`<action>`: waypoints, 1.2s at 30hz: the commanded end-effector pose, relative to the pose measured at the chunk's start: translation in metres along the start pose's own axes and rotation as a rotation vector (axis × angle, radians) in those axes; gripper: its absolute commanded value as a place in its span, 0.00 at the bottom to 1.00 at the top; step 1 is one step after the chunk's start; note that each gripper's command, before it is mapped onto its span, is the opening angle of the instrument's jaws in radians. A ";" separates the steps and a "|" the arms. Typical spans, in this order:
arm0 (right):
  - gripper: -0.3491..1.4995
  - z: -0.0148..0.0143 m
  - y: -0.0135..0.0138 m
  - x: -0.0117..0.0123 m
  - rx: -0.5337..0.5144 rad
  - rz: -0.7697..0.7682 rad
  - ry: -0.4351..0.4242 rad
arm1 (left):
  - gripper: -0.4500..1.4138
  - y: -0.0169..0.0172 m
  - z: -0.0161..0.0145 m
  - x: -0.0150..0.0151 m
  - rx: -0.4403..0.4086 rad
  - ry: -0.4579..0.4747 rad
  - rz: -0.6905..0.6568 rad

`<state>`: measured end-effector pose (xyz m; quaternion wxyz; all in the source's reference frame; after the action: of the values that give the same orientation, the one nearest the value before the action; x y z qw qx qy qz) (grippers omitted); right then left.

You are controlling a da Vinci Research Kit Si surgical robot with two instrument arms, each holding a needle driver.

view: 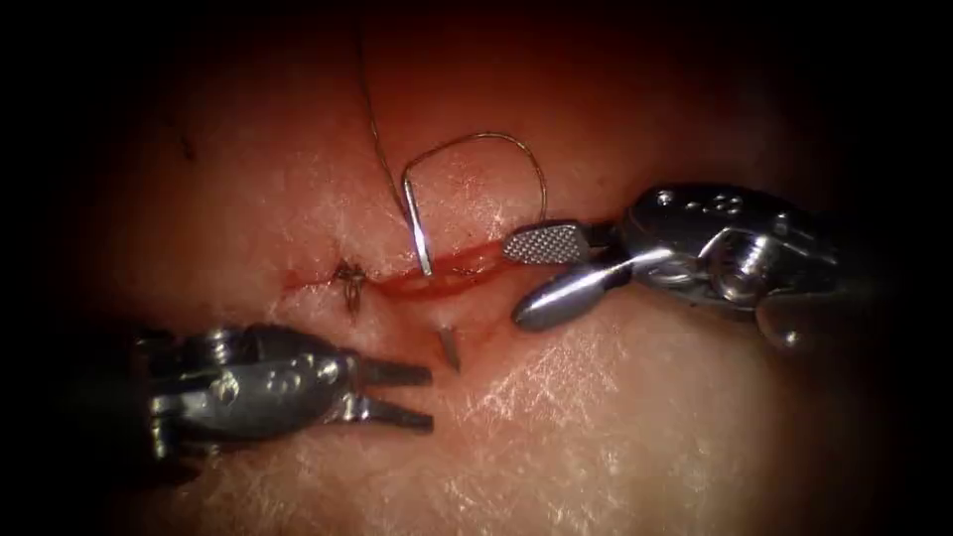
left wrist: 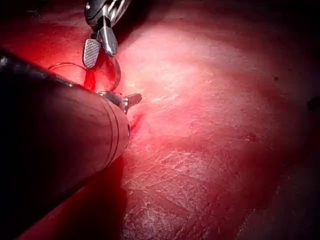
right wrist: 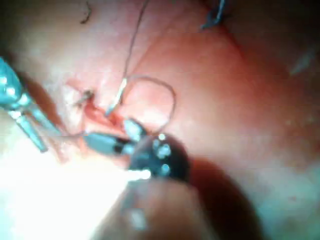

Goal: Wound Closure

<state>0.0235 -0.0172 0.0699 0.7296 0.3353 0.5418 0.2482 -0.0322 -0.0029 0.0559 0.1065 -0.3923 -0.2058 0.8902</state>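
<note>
Two steel needle drivers (view: 397,392) (view: 541,278) are gaping, gripping nothing.
I'm seeing the curved silver needle (view: 422,243) sitting in the pale tissue's (view: 596,417) red cut (view: 437,283), tip (view: 449,347) poking out below; dark thread (view: 377,129) is trailing upward. No lettering legible.

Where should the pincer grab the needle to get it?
Probably the needle's pointed tip, which pokes out of the tissue beside the cut; its rear stands in the cut. The left pincer, open and empty, lies closest, so come from the left, across the tip. The right pincer is open and empty too.
</note>
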 end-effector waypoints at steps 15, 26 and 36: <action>0.88 -0.0019 -0.0013 -0.0040 0.013 -0.055 0.014 | 0.49 -0.0003 0.0016 -0.0004 0.031 0.067 0.019; 0.88 -0.0007 0.0005 -0.0073 -0.004 -0.059 0.010 | 0.42 -0.0003 0.0008 -0.0003 0.074 0.048 0.016; 0.87 -0.0005 0.0004 -0.0076 0.003 -0.056 0.008 | 0.51 -0.0012 -0.0005 0.0005 0.140 0.032 -0.003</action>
<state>0.0202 -0.0218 0.0742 0.7344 0.3188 0.5536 0.2293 -0.0316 -0.0010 0.0549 0.1415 -0.3978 -0.1387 0.8958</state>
